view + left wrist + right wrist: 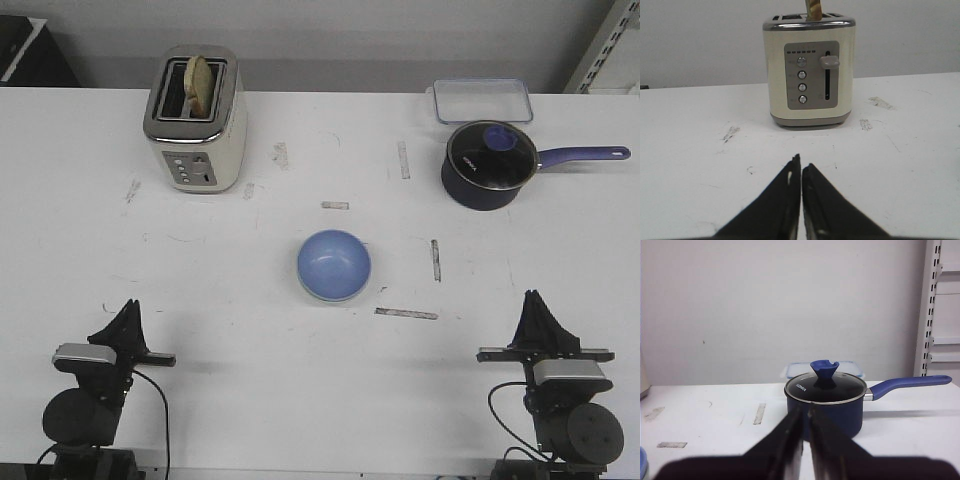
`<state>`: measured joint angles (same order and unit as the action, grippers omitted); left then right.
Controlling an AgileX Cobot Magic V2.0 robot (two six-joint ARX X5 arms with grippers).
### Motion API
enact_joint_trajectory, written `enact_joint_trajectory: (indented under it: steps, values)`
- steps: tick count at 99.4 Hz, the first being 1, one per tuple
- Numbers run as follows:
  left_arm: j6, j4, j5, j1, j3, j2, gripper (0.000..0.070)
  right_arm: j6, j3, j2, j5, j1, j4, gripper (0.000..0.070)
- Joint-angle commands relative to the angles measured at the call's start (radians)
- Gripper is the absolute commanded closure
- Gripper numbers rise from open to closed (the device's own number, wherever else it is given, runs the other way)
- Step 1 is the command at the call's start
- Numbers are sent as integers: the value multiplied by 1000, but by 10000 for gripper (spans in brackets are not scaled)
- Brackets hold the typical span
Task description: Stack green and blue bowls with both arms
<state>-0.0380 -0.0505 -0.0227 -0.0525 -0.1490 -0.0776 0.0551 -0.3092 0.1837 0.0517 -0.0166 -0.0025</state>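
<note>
A white table (300, 400), scuffed and carrying a few strips of tape, is filling most of the front view. At its far left a cream two-slot toaster (195, 120) is standing upright with a slice of bread (200, 84) sticking out of one slot; the left wrist view is looking straight at its control panel. At the far right a dark blue saucepan (487, 170) is sitting with its glass lid (493, 150) on and its handle pointing right, and just behind it a clear rectangular container (482, 100) is lying near the table's back edge.

Near the middle of the table the blue bowl (334, 264) is sitting upright, nested in the green bowl (322, 297), of which only a thin pale rim is showing along the near edge. The pair is lying well apart from both arms.

The left gripper (128, 312) is moving above the table at the near left edge, its two black fingers pressed together to a point and gripping nothing. The right gripper (535, 305) is sitting at the near right edge, fingers likewise closed to a narrow slit and empty, aimed toward the saucepan
</note>
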Motion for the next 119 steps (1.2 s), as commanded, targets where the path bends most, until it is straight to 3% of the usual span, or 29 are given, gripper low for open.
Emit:
enact_joint_trajectory:
  steps: [1,43,119]
  values:
    - [8,-37,-2,0,16,9,699,-8,-3,-2,0,-1,10,690]
    - [8,-135,-8,1,138,17,699,-8,-3,-2,0,-1,10,690]
    - [1,-80,-7,34,137,74,699,-8,-3,-2,0,-1,10,690]
